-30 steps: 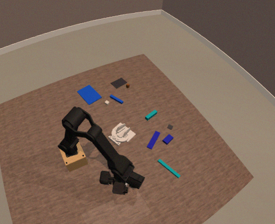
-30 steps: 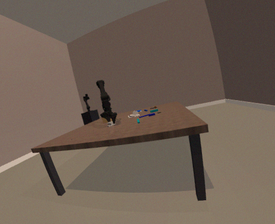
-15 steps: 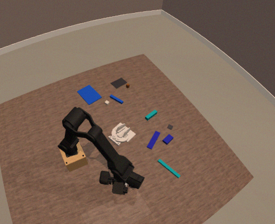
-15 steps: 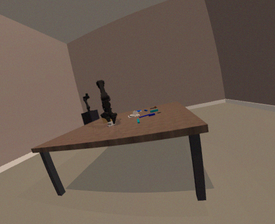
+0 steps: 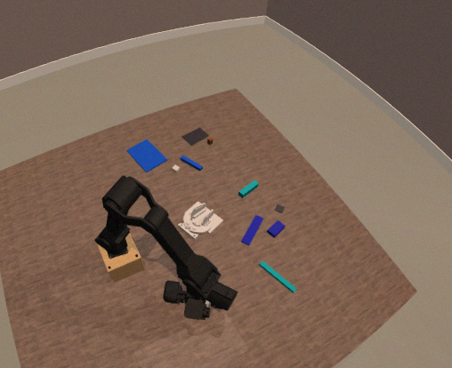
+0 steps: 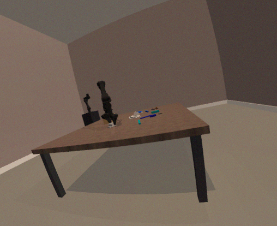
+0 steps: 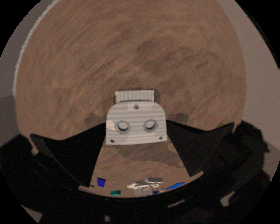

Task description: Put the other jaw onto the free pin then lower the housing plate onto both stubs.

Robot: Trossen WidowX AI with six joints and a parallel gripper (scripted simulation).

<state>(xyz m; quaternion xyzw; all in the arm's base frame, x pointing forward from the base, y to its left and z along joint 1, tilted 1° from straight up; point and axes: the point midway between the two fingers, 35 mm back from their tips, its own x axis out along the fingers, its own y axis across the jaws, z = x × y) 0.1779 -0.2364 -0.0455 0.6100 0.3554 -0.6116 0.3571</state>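
Note:
The pale housing plate (image 5: 207,304) (image 6: 111,125) (image 7: 136,136), with two round holes and a ribbed strip along its far side, is low at the table's near part. My gripper (image 7: 135,124) is open, its fingertips close to the plate's left and right sides; whether they touch it is unclear. The arm hides most of the plate in the top view. The white base assembly (image 5: 188,219) (image 6: 134,117) (image 7: 144,185) stands apart from it, nearer the table's middle. Two grey upright jaws (image 5: 198,209) (image 5: 206,219) show on it. Their pins and tooth mesh are too small to tell.
Beyond the assembly lie a blue sheet (image 5: 147,156), a blue bar (image 5: 191,163) and a small white cube (image 5: 176,168). Teal bars (image 5: 248,188) (image 5: 278,276) and dark blue blocks (image 5: 252,230) (image 5: 276,228) lie to its right. The wooden arm base (image 5: 129,265) stands left.

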